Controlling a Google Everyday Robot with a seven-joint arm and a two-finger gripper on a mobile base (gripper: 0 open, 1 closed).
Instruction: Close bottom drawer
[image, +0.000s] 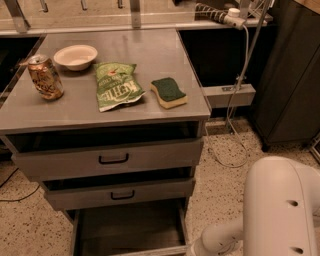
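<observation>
The bottom drawer (127, 229) is pulled out, and its long grey tray is open to view at the frame's bottom edge. Its front panel and handle are cut off below the frame. The middle drawer (120, 194) and the top drawer (107, 160) above it stand slightly out, each with a black handle. My white arm (280, 210) fills the lower right. Its far end (200, 246) reaches the drawer's right front corner. The gripper itself is below the frame's edge, out of view.
On the grey cabinet top (155, 50) lie a drink can (45, 77), a white bowl (76, 56), a green chip bag (116, 86) and a green sponge (169, 92). A dark cabinet (290, 75) and a hanging cable (235, 100) stand to the right, over speckled floor.
</observation>
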